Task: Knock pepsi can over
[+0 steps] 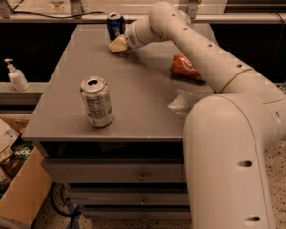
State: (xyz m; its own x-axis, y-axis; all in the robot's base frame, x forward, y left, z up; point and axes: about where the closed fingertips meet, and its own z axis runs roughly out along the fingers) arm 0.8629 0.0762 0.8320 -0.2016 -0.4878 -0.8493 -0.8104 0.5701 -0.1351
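The gripper (118,44) is low over the far part of the grey table (148,87), at the end of the long white arm (205,56). Whether it is released or clenched, I cannot tell. The pepsi can (115,26) stands upright just beyond it, slightly to the left, close to the far edge; contact between them is not clear. A red-orange can (185,67) lies on its side to the right. A silver-grey can (97,101) stands upright near the front left.
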